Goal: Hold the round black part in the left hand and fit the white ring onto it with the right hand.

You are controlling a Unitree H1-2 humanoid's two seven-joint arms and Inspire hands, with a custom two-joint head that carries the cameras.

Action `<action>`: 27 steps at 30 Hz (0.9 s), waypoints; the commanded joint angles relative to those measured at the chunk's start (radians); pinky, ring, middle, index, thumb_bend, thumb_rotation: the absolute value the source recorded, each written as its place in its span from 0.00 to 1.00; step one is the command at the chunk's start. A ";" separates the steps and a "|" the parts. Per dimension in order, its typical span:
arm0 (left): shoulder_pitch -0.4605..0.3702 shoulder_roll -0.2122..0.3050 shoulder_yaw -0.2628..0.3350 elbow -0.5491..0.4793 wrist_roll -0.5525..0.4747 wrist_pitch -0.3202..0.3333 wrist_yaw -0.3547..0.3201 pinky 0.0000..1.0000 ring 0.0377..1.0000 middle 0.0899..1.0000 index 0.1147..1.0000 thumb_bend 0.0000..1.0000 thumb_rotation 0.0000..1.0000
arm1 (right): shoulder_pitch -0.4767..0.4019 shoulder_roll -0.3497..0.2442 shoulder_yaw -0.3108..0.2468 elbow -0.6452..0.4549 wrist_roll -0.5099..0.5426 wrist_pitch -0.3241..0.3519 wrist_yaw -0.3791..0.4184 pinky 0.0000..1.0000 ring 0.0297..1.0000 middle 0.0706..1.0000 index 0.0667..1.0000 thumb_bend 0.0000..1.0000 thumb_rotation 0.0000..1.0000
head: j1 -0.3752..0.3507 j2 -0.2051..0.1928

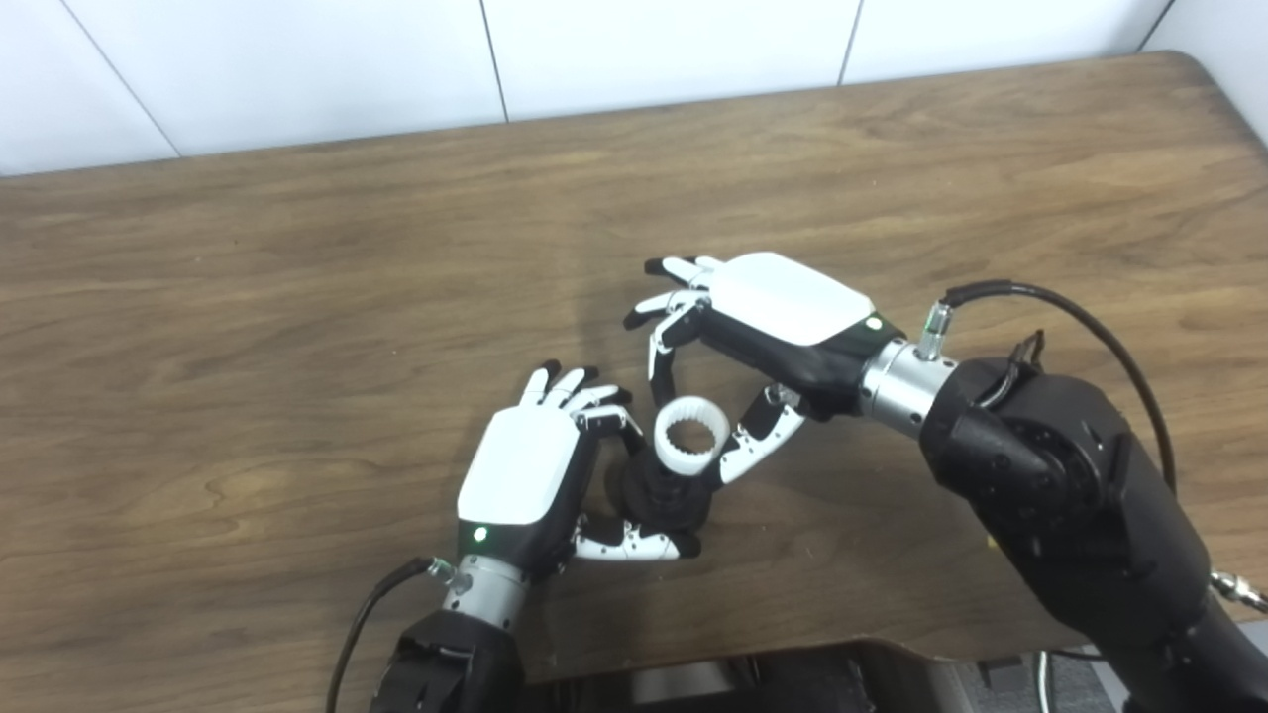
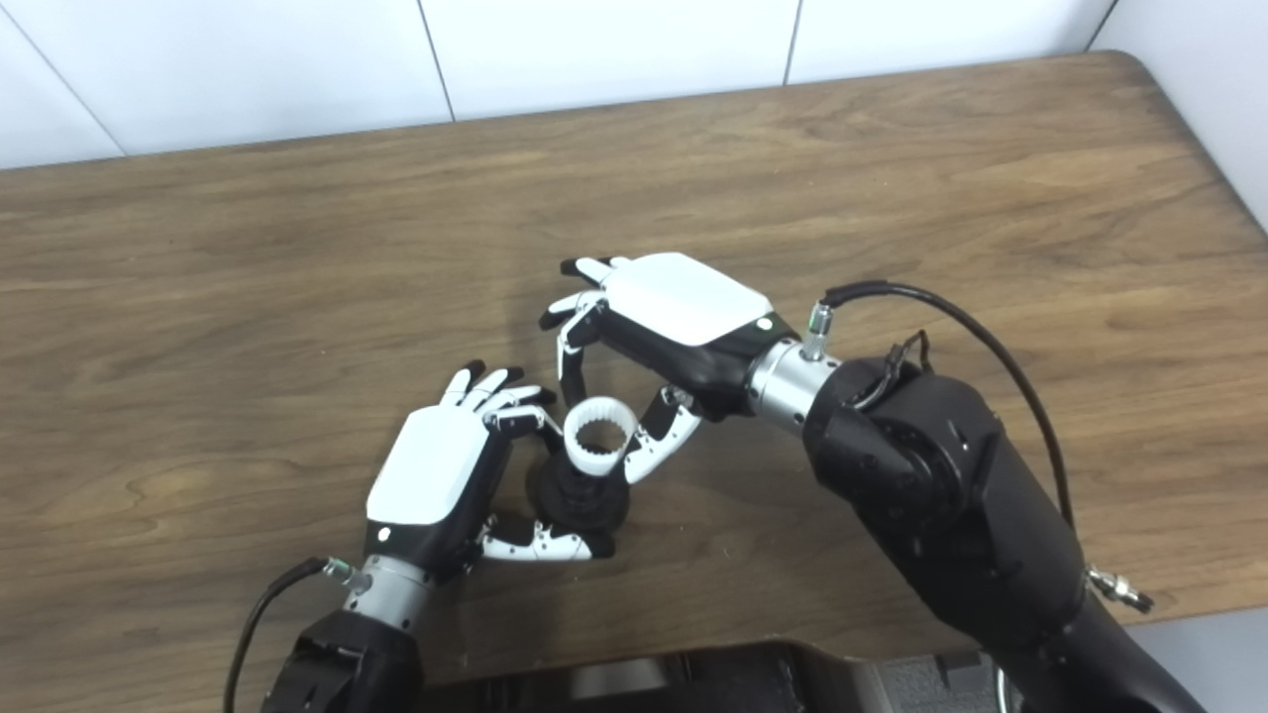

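The round black part (image 1: 666, 492) stands on the wooden table (image 1: 297, 297) near its front edge. My left hand (image 1: 535, 470) is shut on it, fingers on its left side and thumb under its front. The white ring (image 1: 691, 434), toothed inside, is held above the black part. My right hand (image 1: 763, 322) reaches in from the right and pinches the ring between a finger above it and the thumb at its right side. The black part's lower half is partly hidden by my left thumb. In the right eye view the ring (image 2: 597, 428) is held over the black part (image 2: 582, 500).
The table's front edge has a cut-out (image 1: 753, 673) just below my hands. A white tiled wall (image 1: 594, 50) runs along the table's far edge. My right forearm (image 1: 1070, 495) and its cable cover the front right of the table.
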 commanded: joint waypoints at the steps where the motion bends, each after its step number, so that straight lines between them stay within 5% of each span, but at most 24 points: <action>1: -0.005 -0.020 -0.009 0.008 0.013 0.006 -0.008 1.00 0.91 0.79 0.42 0.52 0.06 | -0.023 0.008 -0.012 -0.031 0.002 -0.025 -0.001 1.00 1.00 0.84 0.45 0.52 0.13 | 0.000 0.001; 27: -0.014 -0.027 -0.019 0.006 0.021 0.027 -0.004 1.00 0.91 0.78 0.42 0.52 0.06 | 0.003 0.017 -0.027 0.002 -0.006 -0.082 0.027 1.00 1.00 0.84 0.45 0.52 0.13 | 0.007 0.002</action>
